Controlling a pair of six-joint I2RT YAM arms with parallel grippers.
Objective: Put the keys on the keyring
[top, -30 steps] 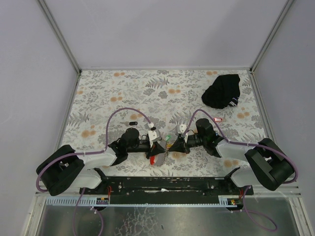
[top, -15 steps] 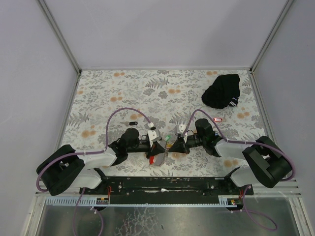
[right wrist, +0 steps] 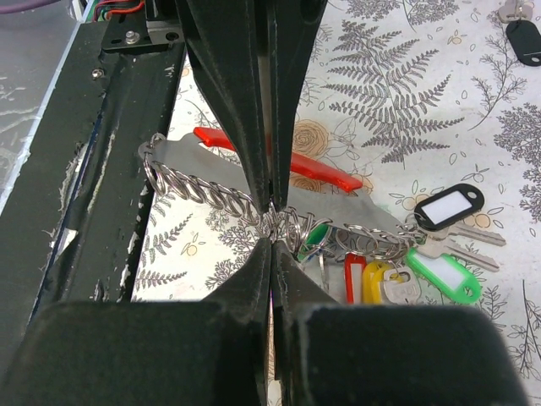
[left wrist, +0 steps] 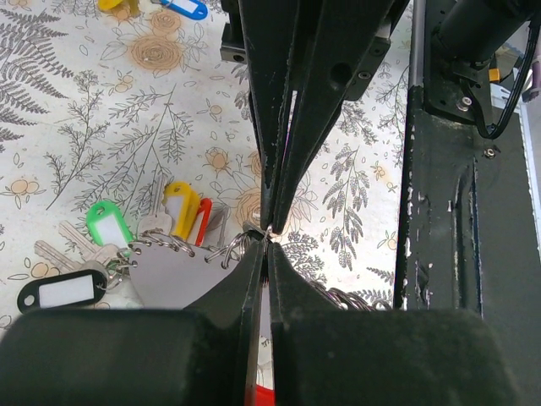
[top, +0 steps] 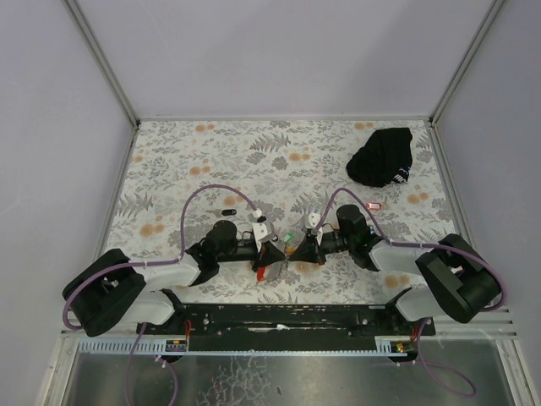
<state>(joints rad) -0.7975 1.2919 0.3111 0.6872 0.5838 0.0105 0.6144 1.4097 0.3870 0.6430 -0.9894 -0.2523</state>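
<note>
The keyring is a grey strap (right wrist: 211,165) with a red end (right wrist: 321,173) and a row of metal rings (right wrist: 203,193). It lies near the table's front edge (top: 272,272) and also shows in the left wrist view (left wrist: 169,275). Keys with red (right wrist: 353,277), yellow (right wrist: 374,281), green (right wrist: 444,272) and black (right wrist: 448,207) tags hang on it. My left gripper (left wrist: 266,241) and right gripper (right wrist: 272,241) meet tip to tip, both shut on a ring at the strap's edge. Loose keys lie apart: black tag (top: 226,211), red tag (top: 376,205).
A black cloth bundle (top: 385,156) lies at the back right. Loose yellow (left wrist: 118,4) and blue (left wrist: 182,8) tags lie beyond the right gripper. The black base rail (top: 279,317) runs just in front of the grippers. Grey walls enclose the flowered table (top: 254,152).
Both grippers stay pinched tip to tip on the keyring. The left gripper has edged slightly to the right, and the right arm's elbow has shifted a little.
</note>
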